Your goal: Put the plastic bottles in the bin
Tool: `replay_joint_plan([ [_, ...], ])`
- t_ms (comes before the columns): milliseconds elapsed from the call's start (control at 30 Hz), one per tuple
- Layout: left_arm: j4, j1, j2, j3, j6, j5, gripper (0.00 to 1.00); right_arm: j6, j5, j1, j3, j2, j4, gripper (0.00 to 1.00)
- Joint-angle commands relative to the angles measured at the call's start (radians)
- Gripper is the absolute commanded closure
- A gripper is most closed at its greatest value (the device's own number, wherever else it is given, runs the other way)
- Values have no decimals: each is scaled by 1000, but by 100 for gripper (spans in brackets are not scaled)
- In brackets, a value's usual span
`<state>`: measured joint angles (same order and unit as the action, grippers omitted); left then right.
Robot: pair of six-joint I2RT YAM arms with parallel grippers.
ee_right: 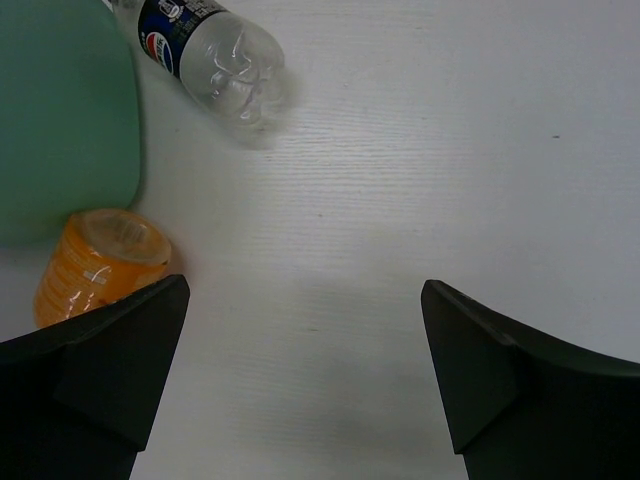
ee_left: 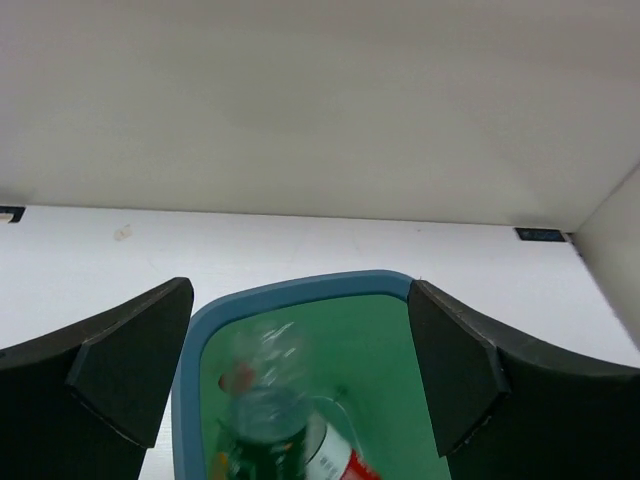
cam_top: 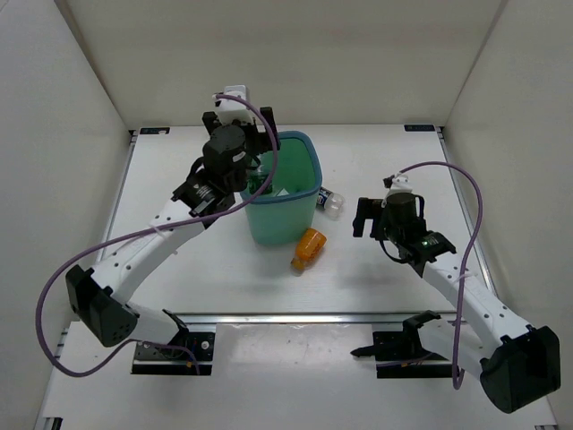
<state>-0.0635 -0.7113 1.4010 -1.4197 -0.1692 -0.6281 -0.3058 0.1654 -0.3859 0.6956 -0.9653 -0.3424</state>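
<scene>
Top view: a white table (cam_top: 376, 287) is enclosed by white walls (cam_top: 358, 63); one teal bin (cam_top: 277, 219) is seen on it, one orange bottle (cam_top: 309, 248) at the bin's 5 o'clock, one blue-labelled bottle (cam_top: 329, 202) at 3 o'clock. Left wrist view: the left gripper (ee_left: 300, 370) is spread wide, empty, over two blurred bottles (ee_left: 265, 400) inside the bin. Right wrist view: the right gripper (ee_right: 305, 370) is likewise spread, empty.

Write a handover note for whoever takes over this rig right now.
Left gripper: fingers open, empty, above the bin.
Right gripper: fingers open, empty, over the table.
Done: a green-label bottle and a red-label bottle are in the bin; anything more inside cannot be told.
Left to do: the orange bottle and the blue-label bottle lie on the table beside the bin.
</scene>
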Motion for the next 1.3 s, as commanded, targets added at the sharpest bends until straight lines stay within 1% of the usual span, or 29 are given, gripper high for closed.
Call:
replay_joint_plan([
  [0,-28,-10,-111,-28,8,74,1,86,-124,60,28,-25,112,1],
  [67,-99,-19,-132,-36,17,114,1,178,-251,100,38,-50,157,1],
  [100,-126,-16,-149,-35,11,140,1,186,-312,125,44,-67,181,0],
  [133,-149,-10,-172,-24,-6,166,1,235,-346,149,57,-91,206,1],
  [167,-169,4,-204,7,-48,195,2,270,-416,159,64,-104,220,2],
  [200,-197,24,-221,28,-76,211,1,275,-459,182,93,-140,229,2],
  [267,-226,82,-316,140,-179,272,1,295,-533,191,156,-231,247,3],
  [300,-255,113,-333,166,-197,272,1,327,-584,206,180,-251,255,3],
  [333,-272,148,-377,223,-255,263,1,332,-607,225,211,-300,273,3],
  [367,-306,168,-422,287,-310,277,2,361,-650,225,232,-362,254,4],
  [400,-356,226,-439,319,-325,292,1,394,-691,229,286,-395,244,4],
  [433,-381,275,-471,367,-354,330,1,407,-707,231,345,-462,202,5],
  [467,-439,307,-494,411,-387,346,2,439,-707,226,376,-530,159,6],
  [533,-550,395,-529,480,-424,369,1,496,-670,210,497,-623,108,6],
  [567,-574,424,-552,522,-443,392,1,511,-658,193,536,-672,96,5],
  [633,-637,441,-582,585,-484,407,1,542,-647,182,561,-733,111,6],
  [700,-665,447,-620,658,-519,403,2,544,-678,180,587,-802,143,6],
  [800,-697,470,-649,686,-541,418,1,544,-734,168,636,-878,161,6],
  [900,-717,496,-646,676,-530,416,1,545,-702,153,694,-955,142,6],
  [1000,-733,489,-620,660,-529,404,1,545,-685,122,729,-1013,117,7],
  [1133,-737,493,-612,665,-521,400,2,524,-592,76,675,-1021,166,11],
  [1167,-736,503,-614,669,-518,403,1,518,-584,70,661,-1012,178,11],
  [1267,-733,506,-610,674,-512,403,2,498,-566,52,599,-997,226,16],
])
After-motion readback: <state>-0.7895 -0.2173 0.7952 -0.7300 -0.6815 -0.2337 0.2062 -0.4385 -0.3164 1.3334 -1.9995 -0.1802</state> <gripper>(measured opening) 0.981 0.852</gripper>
